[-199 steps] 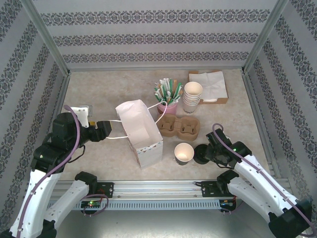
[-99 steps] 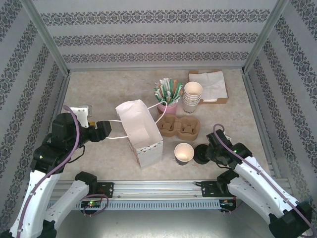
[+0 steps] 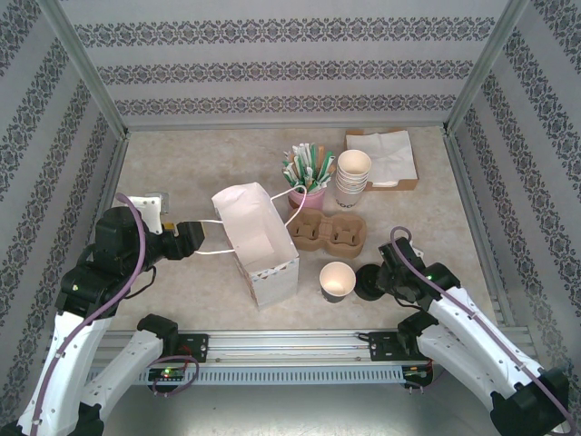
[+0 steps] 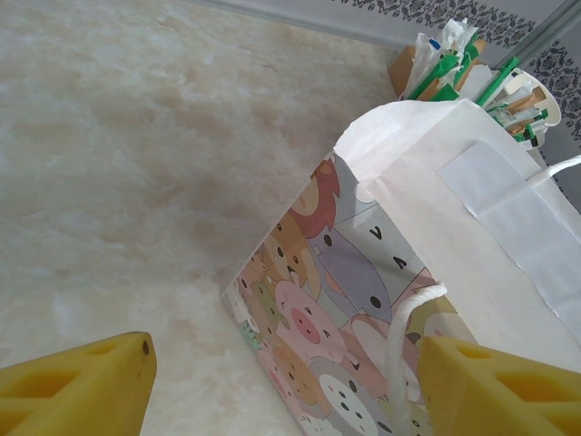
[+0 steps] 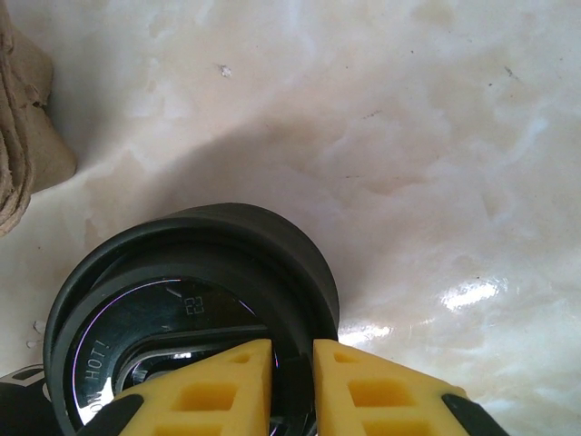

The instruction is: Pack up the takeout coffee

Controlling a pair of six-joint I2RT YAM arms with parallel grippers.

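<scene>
The right gripper (image 5: 292,350) is closing on the near rim of the black lid (image 5: 186,300), its fingers still slightly apart. The lid is lying flat on the table under the hand, its "HOT!" face turned up.

Just past the lid, on the side away from the hand, the takeout coffee cup (image 3: 338,279) is standing lidless, apart from the lid. Its mouth is pointing up and its long axis is running vertical. Farther ahead, the cardboard cup carrier (image 3: 329,232) is waiting.

Such a narrow bite on one edge is risking the lid drooping or swivelling once lifted. A tilted lid would seat crooked, and pressing off-centre could be tipping the light cup.

The left gripper (image 4: 281,391) is hanging spread wide beside the paper bag (image 4: 436,227).
</scene>
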